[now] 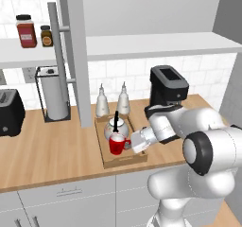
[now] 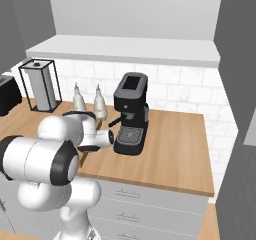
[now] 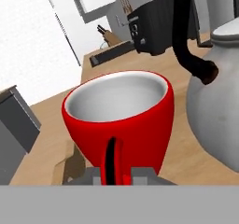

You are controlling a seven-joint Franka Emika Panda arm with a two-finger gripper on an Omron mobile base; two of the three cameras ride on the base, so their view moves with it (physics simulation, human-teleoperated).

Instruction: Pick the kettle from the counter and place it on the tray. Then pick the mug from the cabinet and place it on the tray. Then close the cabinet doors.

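From my hand view the tool (image 3: 112, 174) sat pinched on the loop handle of the mug (image 3: 120, 118), fingers closed against it from both sides. The mug (image 1: 116, 144) stood upright on the tray (image 1: 105, 157), close to the surface's (image 1: 47, 155) front edge, with the kettle (image 1: 116, 126) touching or just behind it on the same tray. Past the tray stood two pale bottles (image 1: 102, 103), a coffee machine (image 1: 166, 90) and, toward the left end, a paper towel holder (image 1: 53, 92). One cabinet door (image 1: 75, 51) hung open above.
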